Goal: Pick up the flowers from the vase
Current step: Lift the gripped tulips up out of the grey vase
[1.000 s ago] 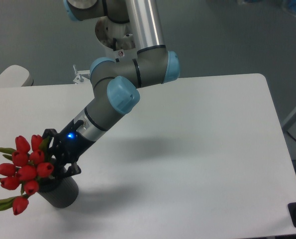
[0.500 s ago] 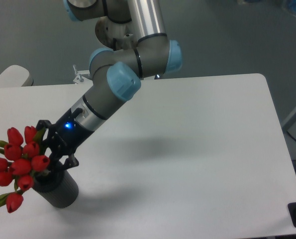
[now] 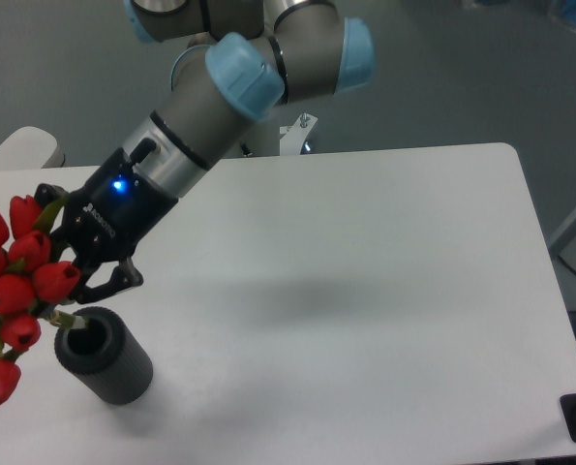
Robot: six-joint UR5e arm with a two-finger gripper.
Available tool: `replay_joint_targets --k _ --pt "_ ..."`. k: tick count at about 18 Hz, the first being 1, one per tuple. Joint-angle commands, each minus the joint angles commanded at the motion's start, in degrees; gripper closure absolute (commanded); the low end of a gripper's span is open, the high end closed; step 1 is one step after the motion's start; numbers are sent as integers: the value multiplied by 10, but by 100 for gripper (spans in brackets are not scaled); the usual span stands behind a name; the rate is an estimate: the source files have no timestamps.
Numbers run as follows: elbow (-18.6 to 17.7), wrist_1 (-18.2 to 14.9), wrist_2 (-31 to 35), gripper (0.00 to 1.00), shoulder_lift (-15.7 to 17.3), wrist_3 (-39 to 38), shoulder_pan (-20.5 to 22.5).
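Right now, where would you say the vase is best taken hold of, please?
Grip the vase across its ribbed round side, coming from the right: it leans, the flowers and gripper crowd its left rim, and the right side looks bare.

The light was soft and even, falling from above. My arm (image 3: 210,87) threw a faint, blurred shadow across the white tabletop (image 3: 384,291), and the vase (image 3: 104,354) cast a dim one to its right. A blue lamp glowed on my wrist. The flowers (image 3: 16,291) looked oversaturated and slightly soft. The whole picture was grainy, with no harsh glare.
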Motion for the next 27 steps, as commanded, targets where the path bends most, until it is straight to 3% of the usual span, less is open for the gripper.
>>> replay_joint_targets --k 13,27 --pt "8 -1 -34 63 -18 37 76" --pt "-23 -1 -43 63 -27 127 127"
